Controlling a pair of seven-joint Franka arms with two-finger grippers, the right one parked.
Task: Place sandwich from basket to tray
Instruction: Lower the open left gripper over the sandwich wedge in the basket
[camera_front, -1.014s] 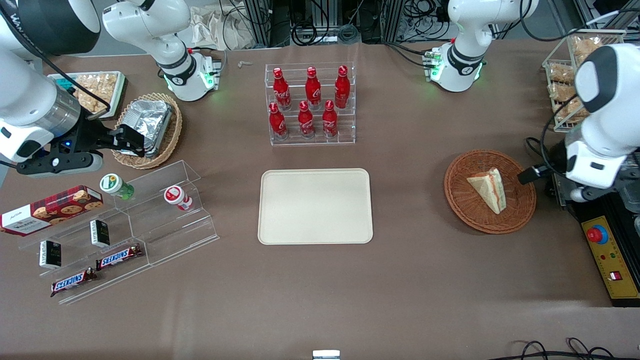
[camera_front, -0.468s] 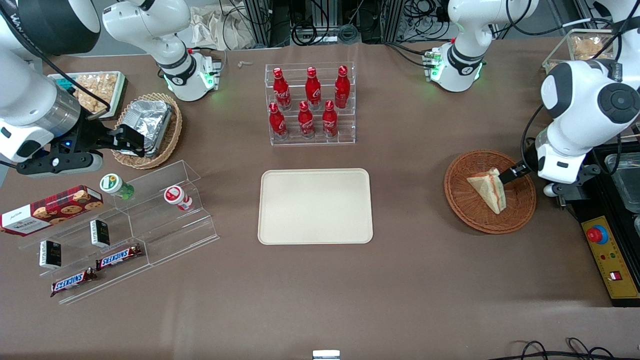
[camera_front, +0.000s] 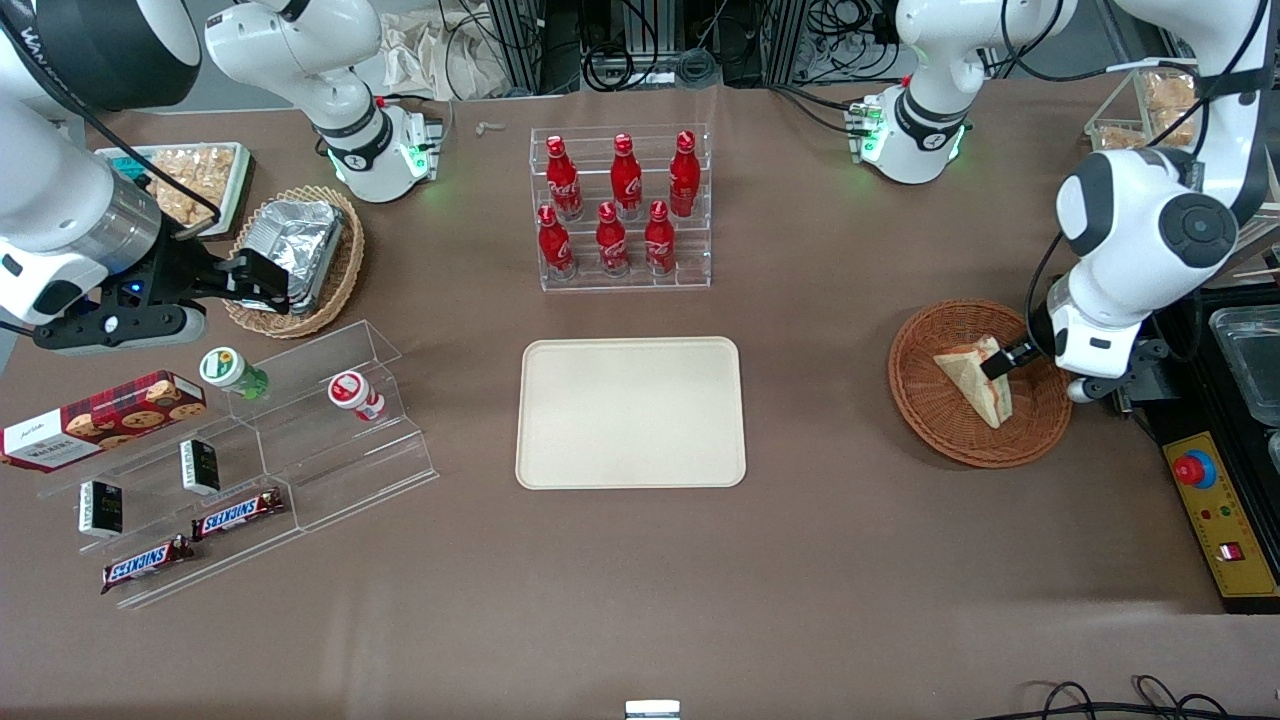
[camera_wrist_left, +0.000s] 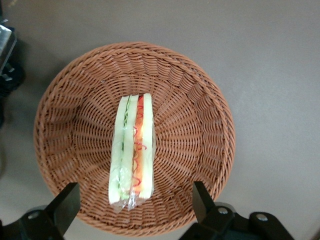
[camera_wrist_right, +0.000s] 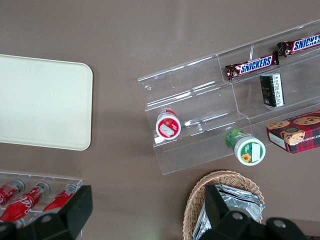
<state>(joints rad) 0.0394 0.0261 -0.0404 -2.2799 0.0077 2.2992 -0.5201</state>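
Front and wrist views of the working end of the tabletop (camera_front: 850, 560). The sandwich (camera_front: 975, 380) lies on its side in the reddish-brown basket (camera_front: 925, 400), its red and green filling layers facing upward toward the wrist camera (camera_wrist_left: 132, 150). The left arm's hand (camera_front: 1000, 362) is poised above the basket, over the sandwich's edge nearest the working arm's end of the tabletop. In the wrist view the two fingers (camera_wrist_left: 65, 202) stand well apart, one on either side of the sandwich's lower end, with clear wicker showing between each finger and the bread; neither touches it. The basket (camera_wrist_left: 200, 100) rests directly on the brown tabletop. The beige tray (camera_front: 630, 412) lies flat near the middle of the tabletop, well apart from the basket toward the parked arm's end. A clear rack of red bottles (camera_front: 620, 210) stands farther from the front camera than the tray.
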